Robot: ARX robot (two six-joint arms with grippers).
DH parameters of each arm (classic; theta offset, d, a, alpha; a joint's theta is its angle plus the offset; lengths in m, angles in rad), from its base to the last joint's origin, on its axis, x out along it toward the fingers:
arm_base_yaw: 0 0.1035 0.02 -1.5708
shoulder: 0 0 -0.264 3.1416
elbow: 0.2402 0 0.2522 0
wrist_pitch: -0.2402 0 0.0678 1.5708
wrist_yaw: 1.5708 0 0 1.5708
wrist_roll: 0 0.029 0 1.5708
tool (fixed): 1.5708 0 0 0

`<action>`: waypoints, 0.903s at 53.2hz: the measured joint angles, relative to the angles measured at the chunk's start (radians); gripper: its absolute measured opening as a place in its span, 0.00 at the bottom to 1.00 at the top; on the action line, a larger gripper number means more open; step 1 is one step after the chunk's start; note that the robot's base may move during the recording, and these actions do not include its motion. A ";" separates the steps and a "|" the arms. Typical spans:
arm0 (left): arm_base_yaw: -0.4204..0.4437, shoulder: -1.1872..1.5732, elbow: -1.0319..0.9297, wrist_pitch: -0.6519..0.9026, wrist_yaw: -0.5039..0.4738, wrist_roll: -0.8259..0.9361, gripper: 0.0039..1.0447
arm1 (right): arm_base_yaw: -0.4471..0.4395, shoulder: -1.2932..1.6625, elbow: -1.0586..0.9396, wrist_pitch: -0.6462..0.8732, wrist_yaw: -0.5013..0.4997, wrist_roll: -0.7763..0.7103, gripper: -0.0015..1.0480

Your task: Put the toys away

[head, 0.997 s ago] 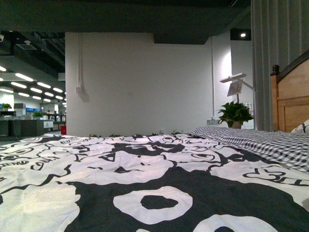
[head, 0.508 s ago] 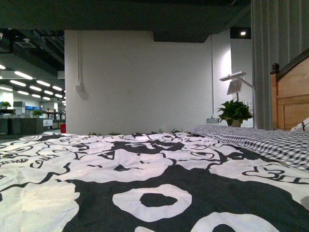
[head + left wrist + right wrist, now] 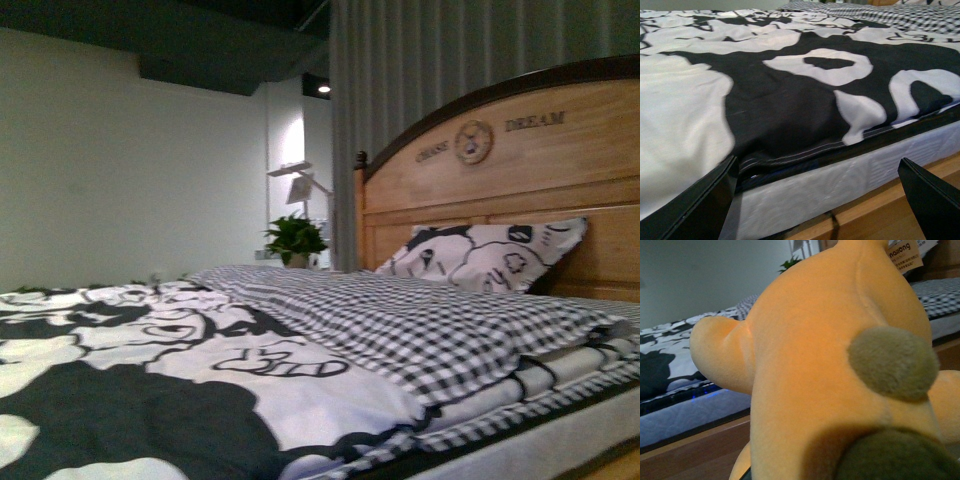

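The orange-yellow plush animal fills the right wrist view, soft and rounded, with grey-brown patches and a paper tag near its top. My right gripper is shut on it; its fingers are hidden behind the plush. The plush hangs beside the bed, off the mattress. My left gripper is open and empty, its black fingers spread wide at the edge of the bed, level with the mattress side. Neither gripper nor the plush shows in the front view.
A bed with a black-and-white duvet and a checked blanket spans the front view. A patterned pillow leans on the wooden headboard. A potted plant and a lamp stand beyond. The wooden bed frame runs below the mattress.
The front view has swung to the right: the headboard and pillow have come into view, and the plant has shifted from the right side towards the middle.
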 joint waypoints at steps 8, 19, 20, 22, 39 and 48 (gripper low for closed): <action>0.000 0.000 0.000 0.000 0.000 0.000 0.95 | 0.000 0.000 0.000 0.000 -0.003 0.000 0.19; 0.000 0.000 0.000 0.000 0.001 0.000 0.95 | 0.000 0.000 0.000 0.000 -0.001 0.000 0.19; 0.000 0.000 0.000 0.000 0.001 0.000 0.95 | 0.000 0.000 0.000 0.000 -0.001 0.000 0.19; 0.000 0.000 0.000 0.000 0.001 0.000 0.95 | 0.000 0.000 0.000 0.000 -0.001 0.000 0.19; 0.000 0.000 0.000 0.000 0.001 0.000 0.95 | 0.000 0.000 0.000 0.000 -0.002 0.000 0.19; 0.000 0.000 0.000 0.000 0.001 0.000 0.95 | 0.000 0.000 0.000 0.000 -0.002 0.000 0.19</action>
